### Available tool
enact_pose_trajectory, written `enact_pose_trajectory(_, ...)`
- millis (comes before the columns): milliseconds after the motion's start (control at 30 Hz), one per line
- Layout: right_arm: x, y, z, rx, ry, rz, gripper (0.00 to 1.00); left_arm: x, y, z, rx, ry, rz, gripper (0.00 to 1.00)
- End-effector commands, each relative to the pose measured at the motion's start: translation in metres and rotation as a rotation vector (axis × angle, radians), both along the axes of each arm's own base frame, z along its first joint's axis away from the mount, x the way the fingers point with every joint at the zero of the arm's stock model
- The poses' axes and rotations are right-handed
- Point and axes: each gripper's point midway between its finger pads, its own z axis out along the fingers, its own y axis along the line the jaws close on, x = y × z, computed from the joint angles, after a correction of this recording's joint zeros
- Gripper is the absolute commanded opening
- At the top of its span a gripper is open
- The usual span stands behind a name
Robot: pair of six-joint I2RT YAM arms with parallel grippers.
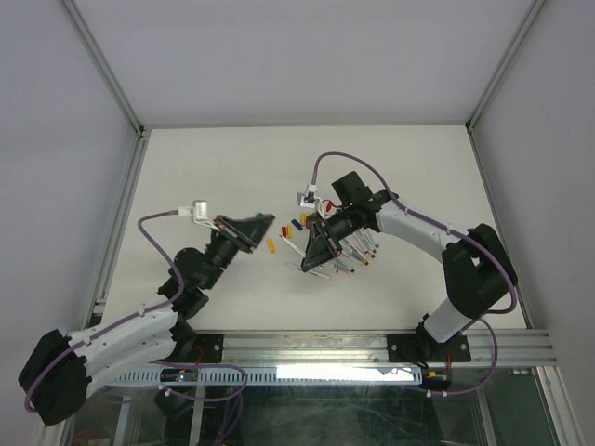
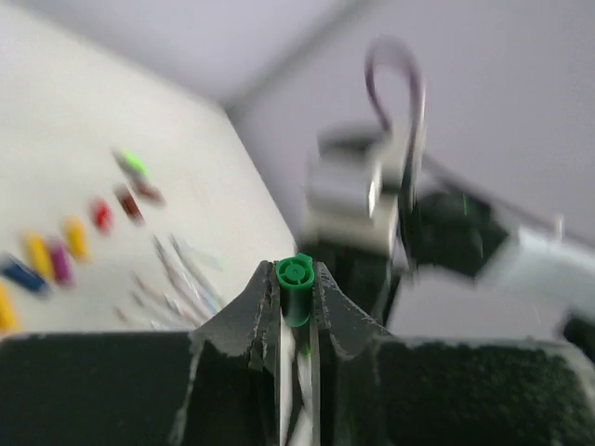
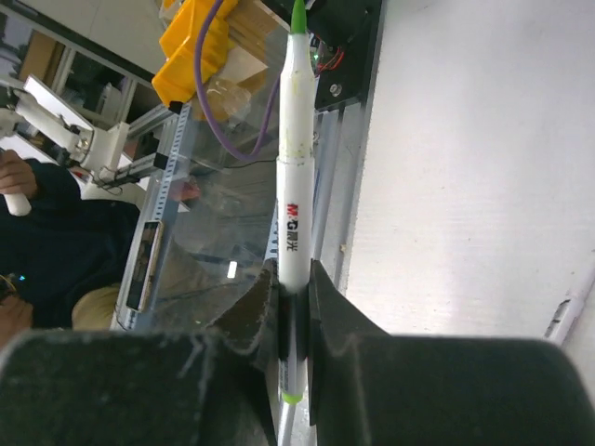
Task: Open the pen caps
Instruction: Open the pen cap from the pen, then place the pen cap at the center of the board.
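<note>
The left gripper (image 2: 296, 279) is clamped on a stubby green plastic pen cap (image 2: 296, 290), which lies lengthwise between the fingertips with its round end outward. The right gripper (image 3: 293, 283) pinches a white pen barrel (image 3: 296, 186) whose bare green tip points straight away. The cap is clear of that barrel, to its left.

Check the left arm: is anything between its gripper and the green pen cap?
Nothing visible does. The green pen cap sits pinched between the fingers of the left gripper, jaws closed against its sides. The other loose caps lie apart on the table beyond it.
</note>
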Motion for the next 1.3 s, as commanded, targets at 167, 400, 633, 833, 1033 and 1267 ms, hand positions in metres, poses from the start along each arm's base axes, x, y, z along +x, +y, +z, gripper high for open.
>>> enact_pose_trajectory(167,-0.016,-0.005,-0.008,-0.056,0.035,0.052,0.00,0.065,0.109,0.103,-0.162,-0.156,0.429,0.00)
enact_pose_trajectory(400,-0.012,-0.011,-0.032,-0.196,-0.182,0.012,0.00,0.061,0.101,0.058,-0.029,-0.017,0.377,0.00)
enact_pose_trajectory(633,0.006,-0.022,-0.055,-0.362,-0.379,-0.083,0.00,0.047,0.093,-0.023,0.110,0.226,0.303,0.00)
enact_pose_trajectory(833,0.006,-0.020,-0.080,-0.478,-0.465,-0.071,0.00,0.038,0.096,-0.076,0.155,0.419,0.307,0.00)
enact_pose_trajectory(1033,0.004,-0.016,-0.100,-0.580,-0.556,-0.038,0.00,0.033,0.101,-0.118,0.205,0.584,0.341,0.00)
enact_pose_trajectory(1267,-0.003,-0.014,-0.126,-0.679,-0.636,0.006,0.00,0.029,0.092,-0.151,0.259,0.725,0.307,0.00)
